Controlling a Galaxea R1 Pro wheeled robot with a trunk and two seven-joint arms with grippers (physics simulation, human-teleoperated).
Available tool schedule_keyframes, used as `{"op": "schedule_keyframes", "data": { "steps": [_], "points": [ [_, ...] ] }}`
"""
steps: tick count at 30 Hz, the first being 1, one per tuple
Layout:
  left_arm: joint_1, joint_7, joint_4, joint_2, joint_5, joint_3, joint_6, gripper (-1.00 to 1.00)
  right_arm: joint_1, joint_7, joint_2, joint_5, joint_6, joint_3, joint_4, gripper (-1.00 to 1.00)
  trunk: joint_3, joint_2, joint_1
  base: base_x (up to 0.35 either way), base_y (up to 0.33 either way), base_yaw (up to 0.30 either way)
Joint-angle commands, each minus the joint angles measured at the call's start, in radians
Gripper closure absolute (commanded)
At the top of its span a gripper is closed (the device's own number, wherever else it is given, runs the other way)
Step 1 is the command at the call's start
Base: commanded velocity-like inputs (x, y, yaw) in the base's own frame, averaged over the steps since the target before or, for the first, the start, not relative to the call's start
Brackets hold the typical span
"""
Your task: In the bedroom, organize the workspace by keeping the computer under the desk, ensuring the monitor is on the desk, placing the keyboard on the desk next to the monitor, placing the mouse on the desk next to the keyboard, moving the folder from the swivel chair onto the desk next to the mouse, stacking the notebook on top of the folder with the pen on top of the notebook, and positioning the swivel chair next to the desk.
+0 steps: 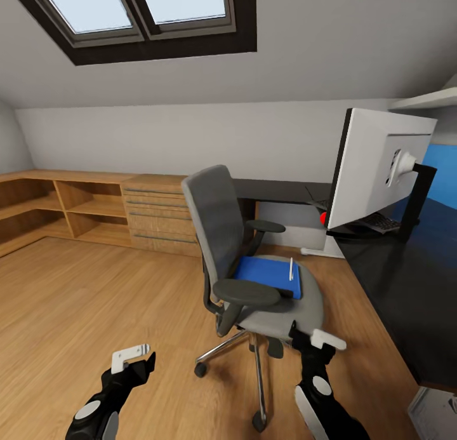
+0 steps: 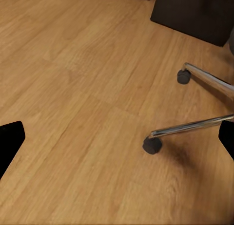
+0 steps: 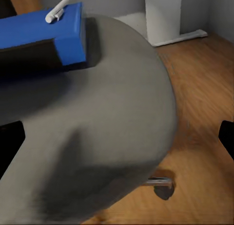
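The swivel chair (image 1: 254, 281) stands on the wooden floor (image 1: 95, 300) beside the black surface (image 1: 406, 287), its grey back turned toward the wooden chest (image 1: 155, 214) and shelves along the wall. On the seat lies the folder (image 1: 266, 273), bright blue, set toward the rear half of the seat and reaching close to the backrest. The pen (image 1: 291, 268) rests on top of the folder near the folder's edge that faces the surface. In the right wrist view the folder (image 3: 41, 28) shows a dark band beneath its blue top, and the pen (image 3: 57, 10) lies at the folder's corner.

The right hand (image 1: 314, 341) hangs just at the front rim of the seat, its 2 fingers spread apart and holding nothing; the folder lies beyond it, across a bare stretch of grey cushion, not touching it. The left hand (image 1: 134, 359) is low over the floor, well apart from the chair on the side away from the surface, its fingers also spread and empty; its wrist view looks down on 2 chrome legs of the star base (image 2: 195, 122) with their casters.

On the surface stands the monitor (image 1: 377, 167), its pale back toward the camera, with the keyboard (image 1: 379, 222) lying below it by its foot.
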Motion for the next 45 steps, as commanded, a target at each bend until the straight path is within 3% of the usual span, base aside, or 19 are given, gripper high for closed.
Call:
{"op": "schedule_keyframes", "data": {
  "steps": [1,4,5,6,11,19,32,36,39,45],
  "points": [
    [0.000,0.005,-0.002,-0.001,0.011,0.001,0.005,-1.00,-0.003,0.001,-0.007,-0.032,-0.002,0.002,-0.001,-1.00,-0.001,0.000,0.000,0.000,0.000,0.000],
    [0.000,0.005,-0.003,-0.001,0.011,0.003,0.005,-1.00,-0.012,0.013,-0.031,-0.103,0.009,-0.006,-0.003,-1.00,-0.001,0.000,0.000,0.000,0.000,0.000],
    [0.000,0.005,-0.003,-0.001,0.011,0.003,0.005,-1.00,-0.016,0.017,-0.045,-0.135,0.011,-0.016,-0.002,-1.00,-0.001,0.000,0.000,0.000,0.000,0.000],
    [0.000,0.005,-0.003,-0.001,0.010,0.003,0.005,-1.00,-0.019,0.035,-0.063,-0.194,0.013,-0.041,0.000,-1.00,-0.001,0.000,0.000,0.000,0.000,0.000],
    [0.000,0.005,-0.004,-0.001,0.009,0.004,0.005,-1.00,-0.022,0.100,-0.083,-0.283,0.014,-0.077,0.011,-1.00,-0.001,0.000,0.000,0.000,0.000,0.000],
    [0.000,0.006,-0.002,0.000,0.008,0.004,0.004,-1.00,-0.023,0.120,-0.087,-0.305,0.011,-0.117,0.029,-1.00,-0.001,0.000,0.000,0.000,0.000,0.000],
    [0.000,0.006,0.004,0.000,0.007,0.005,0.004,-1.00,-0.023,0.121,-0.087,-0.316,0.013,-0.123,0.031,-1.00,-0.001,0.000,0.000,0.071,0.000,0.000],
    [0.000,0.007,0.004,0.000,0.007,0.004,0.003,-1.00,-0.023,0.121,-0.088,-0.370,0.016,-0.122,0.032,-1.00,-0.001,0.000,0.000,0.202,0.000,0.000],
    [0.000,0.006,0.004,-0.001,0.006,0.003,0.002,-1.00,-0.023,0.121,-0.089,-0.446,0.018,-0.120,0.035,-1.00,-0.001,0.000,0.000,0.141,0.000,0.000],
    [0.000,0.003,0.006,-0.001,0.007,0.004,0.003,-1.00,-0.023,0.121,-0.089,-0.474,0.026,-0.121,0.037,-1.00,-0.001,0.000,0.000,0.229,0.000,0.000]
  ]
}}
